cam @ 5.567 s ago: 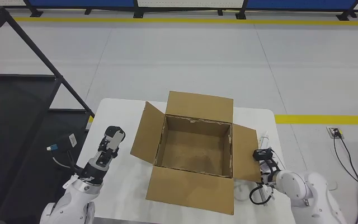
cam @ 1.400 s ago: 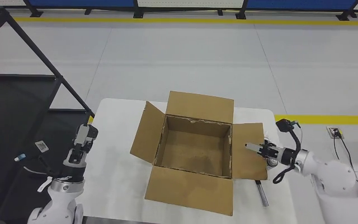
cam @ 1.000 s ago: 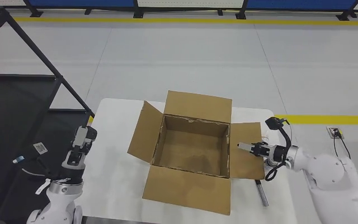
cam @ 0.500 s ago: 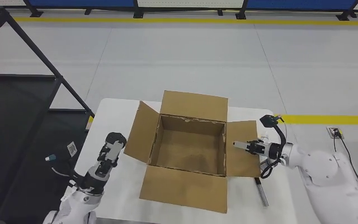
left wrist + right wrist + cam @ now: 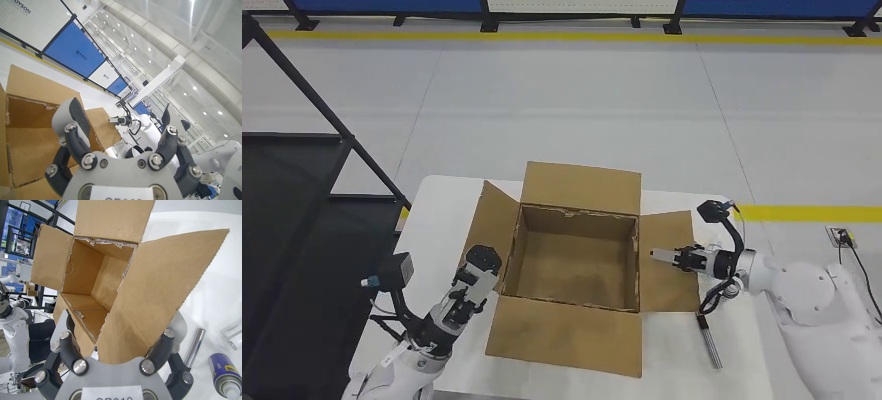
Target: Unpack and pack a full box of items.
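An open cardboard box [image 5: 562,335] stands in the middle of the white table [image 5: 442,225], all flaps folded out and nothing inside it. My right gripper [image 5: 657,256] is at the box's right flap [image 5: 157,285]. It is open, and the flap's edge sits between its fingers [image 5: 69,321] in the right wrist view [image 5: 122,316]. My left gripper [image 5: 480,264] hovers beside the box's left flap near the front corner. It is open with nothing in it [image 5: 122,115], and the box [image 5: 28,132] shows just beyond it.
On the table to the right of the box lie a metal rod [image 5: 709,345] [image 5: 194,345], a blue spray can [image 5: 225,374] and a clear block [image 5: 231,332]. A dark frame [image 5: 312,200] stands left of the table.
The box has slid leftwards across the table with my right gripper at its right flap. My left arm has come in from the table's left edge to the box's left flap.
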You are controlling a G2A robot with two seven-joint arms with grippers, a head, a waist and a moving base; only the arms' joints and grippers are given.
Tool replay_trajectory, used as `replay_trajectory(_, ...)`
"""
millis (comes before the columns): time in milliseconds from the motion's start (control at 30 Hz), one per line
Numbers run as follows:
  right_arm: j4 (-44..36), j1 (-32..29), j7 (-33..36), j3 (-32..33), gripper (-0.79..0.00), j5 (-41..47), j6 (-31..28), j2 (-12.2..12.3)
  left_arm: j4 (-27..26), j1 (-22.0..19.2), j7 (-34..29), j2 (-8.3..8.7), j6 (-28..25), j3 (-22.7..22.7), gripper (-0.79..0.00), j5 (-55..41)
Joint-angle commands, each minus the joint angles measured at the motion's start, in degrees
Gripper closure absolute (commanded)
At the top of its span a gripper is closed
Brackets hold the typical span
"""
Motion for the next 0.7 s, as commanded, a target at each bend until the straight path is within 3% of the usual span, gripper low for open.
replay_trajectory(0,0.1,0.38,-0.3,-0.68,-0.785,-0.09,0.15,-0.03,-0.05,0.09,-0.17,0.1,-0.18,-0.07,-0.785,-0.22)
replay_trajectory(667,-2.46,-0.47,-3.32,-2.87,-0.785,-0.46,1.64,0.41,0.21,-0.06,-1.1,0.94,-0.5,0.01,-0.785,-1.63)
